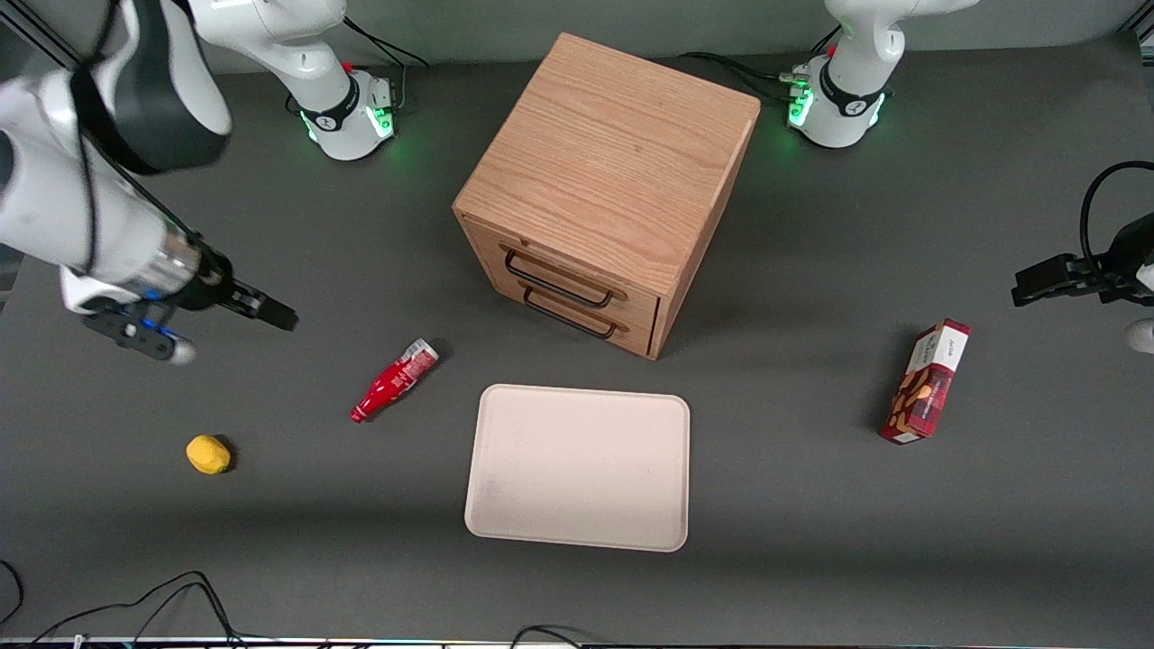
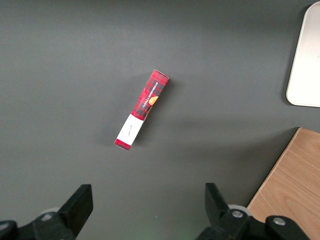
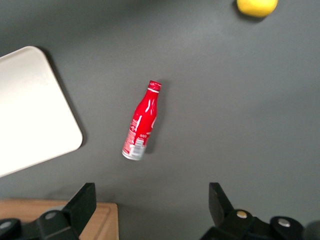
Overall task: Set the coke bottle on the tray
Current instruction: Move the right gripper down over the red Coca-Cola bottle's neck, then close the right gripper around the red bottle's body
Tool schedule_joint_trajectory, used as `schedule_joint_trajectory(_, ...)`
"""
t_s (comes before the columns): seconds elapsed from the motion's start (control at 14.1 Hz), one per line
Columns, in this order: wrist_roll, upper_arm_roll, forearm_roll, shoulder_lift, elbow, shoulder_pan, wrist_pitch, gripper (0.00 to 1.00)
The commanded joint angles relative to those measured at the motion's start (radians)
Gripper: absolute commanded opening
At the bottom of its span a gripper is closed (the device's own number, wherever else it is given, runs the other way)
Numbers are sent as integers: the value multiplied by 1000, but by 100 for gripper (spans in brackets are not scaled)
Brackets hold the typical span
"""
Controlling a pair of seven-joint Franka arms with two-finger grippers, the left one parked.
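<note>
The coke bottle (image 1: 394,380) is a small red bottle lying on its side on the dark table, beside the tray toward the working arm's end. It also shows in the right wrist view (image 3: 141,122), with its red cap pointing away from the fingers. The pale beige tray (image 1: 579,467) lies flat in front of the wooden drawer cabinet; a corner of the tray shows in the right wrist view (image 3: 30,107). My right gripper (image 1: 270,313) hangs high above the table, farther from the front camera than the bottle. It is open and empty, its fingers (image 3: 85,200) spread wide.
A wooden cabinet (image 1: 609,180) with two drawers stands mid-table. A yellow lemon (image 1: 208,453) lies toward the working arm's end, nearer the front camera than the bottle. A red snack box (image 1: 926,382) lies toward the parked arm's end. Cables run along the front edge.
</note>
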Motion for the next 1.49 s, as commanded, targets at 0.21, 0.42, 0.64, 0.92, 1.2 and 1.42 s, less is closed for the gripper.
schedule_joint_trajectory(0.21,299,65,9,179,-83,3,265,100)
schedule_joint_trajectory(0.42,373,66,3,268,-117,18,402,100)
schedule_joint_trajectory(0.64,405,66,2,350,-151,18,525,100)
schedule_joint_trajectory(0.92,405,66,2,423,-163,18,603,100)
schedule_joint_trajectory(1.2,408,68,0,453,-174,18,639,100)
schedule_joint_trajectory(1.42,408,68,0,453,-175,18,639,71)
